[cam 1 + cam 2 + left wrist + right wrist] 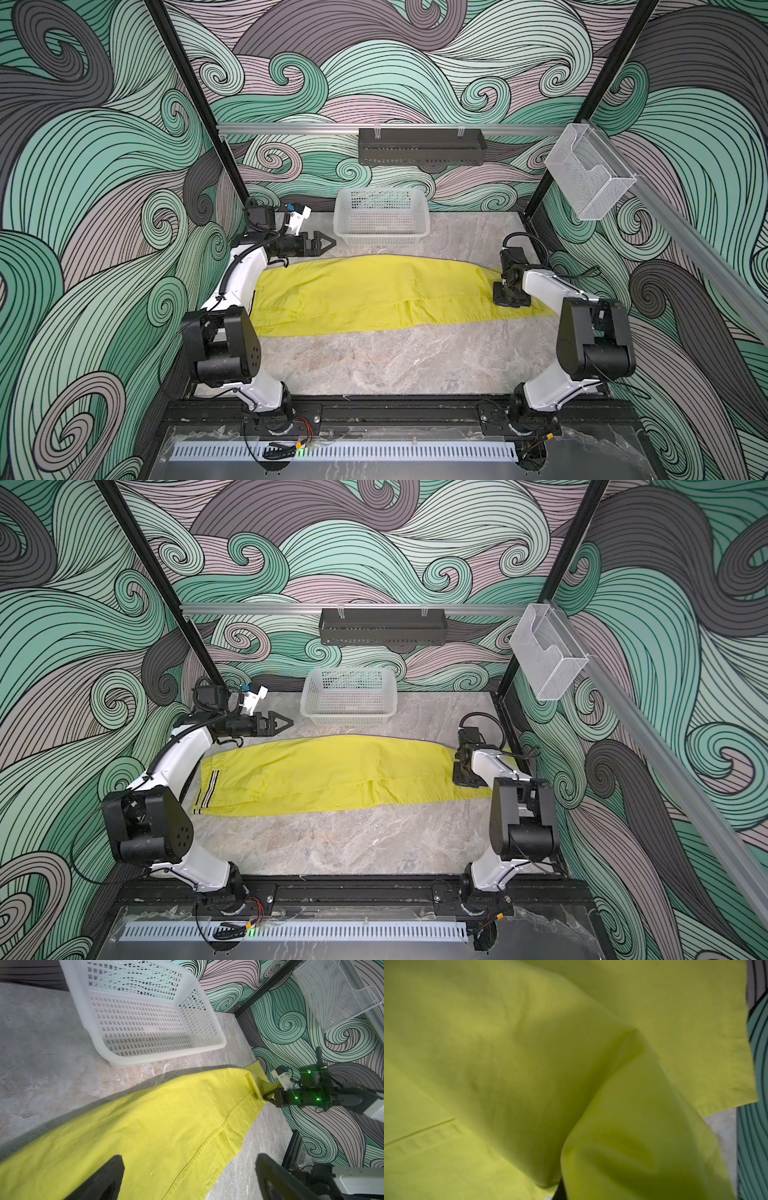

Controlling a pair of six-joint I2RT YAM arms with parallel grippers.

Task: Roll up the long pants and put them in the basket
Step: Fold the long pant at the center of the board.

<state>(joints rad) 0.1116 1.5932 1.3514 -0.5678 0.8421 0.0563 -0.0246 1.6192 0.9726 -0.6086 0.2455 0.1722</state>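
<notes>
Marble tabletop, long pants across it; left end effector released, right end effector at cuff, grip unclear.

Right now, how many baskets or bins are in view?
3: the white basket on the table behind the long pants, the black tray hanging on the back rail, and the wire-mesh holder on the right-side rail. None seems hidden.

I see a white basket just ahead of my left gripper, resting on the grey marbled table. Higher, beyond its tips, hangs a black tray; well beyond that, a wire-mesh holder.
</notes>
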